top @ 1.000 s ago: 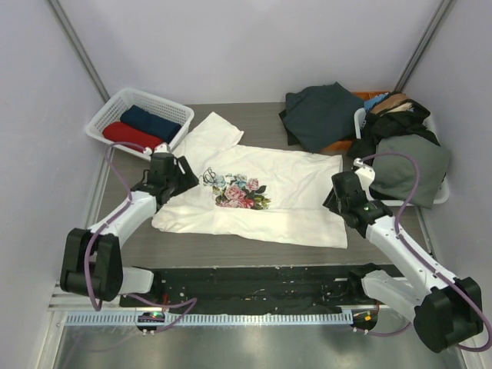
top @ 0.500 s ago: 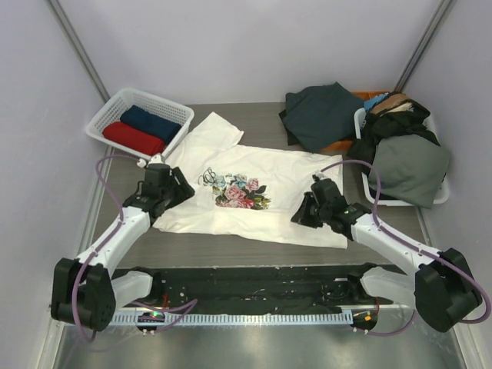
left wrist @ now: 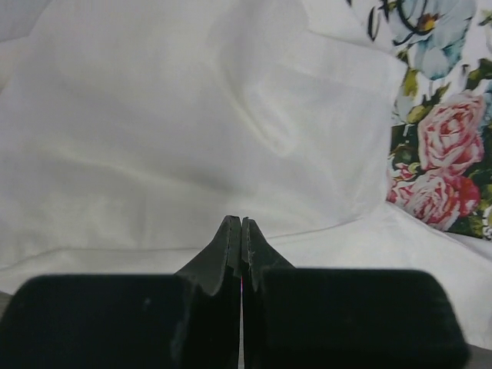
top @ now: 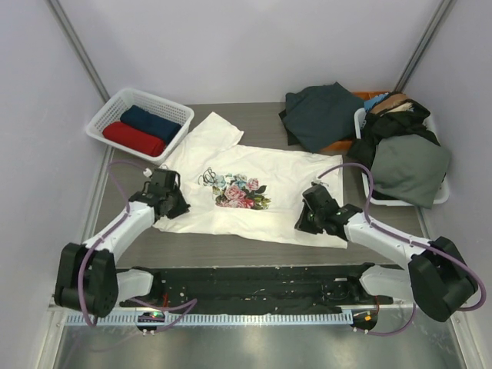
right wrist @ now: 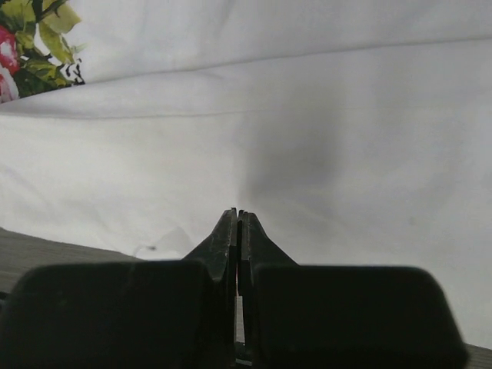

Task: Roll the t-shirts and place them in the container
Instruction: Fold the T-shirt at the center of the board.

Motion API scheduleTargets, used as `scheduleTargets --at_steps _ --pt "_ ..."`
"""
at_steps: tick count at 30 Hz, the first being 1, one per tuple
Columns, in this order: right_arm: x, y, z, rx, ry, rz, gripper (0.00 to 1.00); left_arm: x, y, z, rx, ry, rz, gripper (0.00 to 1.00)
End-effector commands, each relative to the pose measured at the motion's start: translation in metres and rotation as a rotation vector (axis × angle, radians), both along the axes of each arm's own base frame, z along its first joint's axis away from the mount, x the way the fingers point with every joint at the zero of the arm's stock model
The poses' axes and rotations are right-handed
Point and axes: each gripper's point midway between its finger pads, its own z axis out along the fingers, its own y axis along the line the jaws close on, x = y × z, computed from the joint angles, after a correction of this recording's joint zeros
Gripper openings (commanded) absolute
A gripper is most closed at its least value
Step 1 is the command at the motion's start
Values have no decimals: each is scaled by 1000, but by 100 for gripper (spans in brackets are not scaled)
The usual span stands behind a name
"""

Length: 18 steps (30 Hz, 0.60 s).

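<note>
The cream-white floral-print cloth t-shirt (top: 284, 181) lies spread flat on the grey desk (top: 231, 250). The left end effector (left wrist: 241, 221) and right end effector (right wrist: 237, 212) are clenched at its near hem, one toward each side, probably to start an even roll. Whether they have caught cloth is unclear.

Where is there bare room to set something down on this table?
Bare tabletop runs between the near hem of the floral t-shirt and the black strip, and behind it between the white basket and the clothes pile. The back right corner is crowded.
</note>
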Motion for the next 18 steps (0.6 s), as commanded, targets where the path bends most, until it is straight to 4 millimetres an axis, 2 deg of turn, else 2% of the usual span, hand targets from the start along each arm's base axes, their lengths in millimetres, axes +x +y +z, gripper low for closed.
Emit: scheduleTargets --at_steps 1,8,13,14,18 --pt "19 -9 5 -85 -44 -54 1 -4 -5 -25 16 102 -16 0" --pt "4 -25 -24 -180 72 -111 1 -14 1 -56 67 227 6 0" --pt "-13 -44 -31 -272 153 -197 1 -30 7 -65 89 290 36 0" --pt "-21 -49 -34 -301 190 -201 1 -37 10 -66 103 314 46 0" --pt "-41 -46 -39 -301 234 -182 1 -55 21 -69 137 348 88 0"
